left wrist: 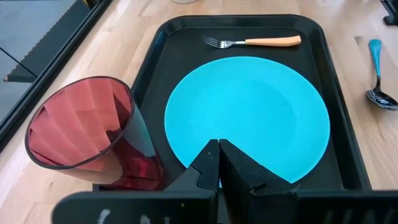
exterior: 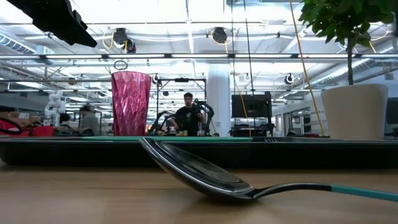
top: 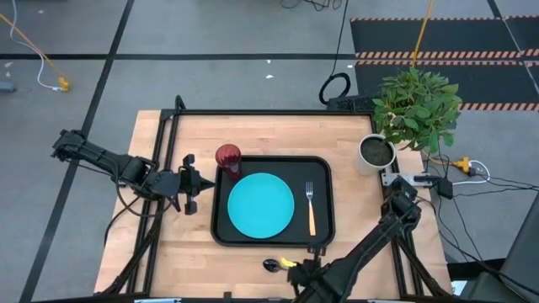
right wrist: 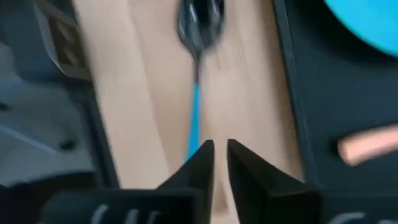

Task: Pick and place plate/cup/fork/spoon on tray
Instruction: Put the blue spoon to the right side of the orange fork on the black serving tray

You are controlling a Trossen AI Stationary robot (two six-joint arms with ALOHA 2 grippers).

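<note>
The black tray (top: 324, 172) lies mid-table. In it are the turquoise plate (top: 261, 204) and the orange-handled fork (top: 310, 209), to the plate's right. The dark red cup (top: 228, 157) stands upright at the tray's far left corner. The blue-handled spoon (top: 274, 265) lies on the table in front of the tray, bowl toward the left. My left gripper (top: 195, 187) is shut and empty, just left of the tray; its wrist view shows its fingertips (left wrist: 219, 165) beside the cup (left wrist: 87, 134). My right gripper (right wrist: 214, 163) is nearly shut, at the free end of the spoon's handle (right wrist: 194, 118). My right gripper stands at the free end of the spoon's blue handle (right wrist: 191, 146), fingers along the handle. One finger (right wrist: 200, 165) hides that end, so I cannot tell whether it touches. The spoon lies on the table.
A white pot (top: 376, 152) with a green plant stands at the table's far right, beyond the tray. In the low view the spoon's bowl (exterior: 193, 168) lies close in front of the tray's near rim (exterior: 74, 152). People show in the room behind.
</note>
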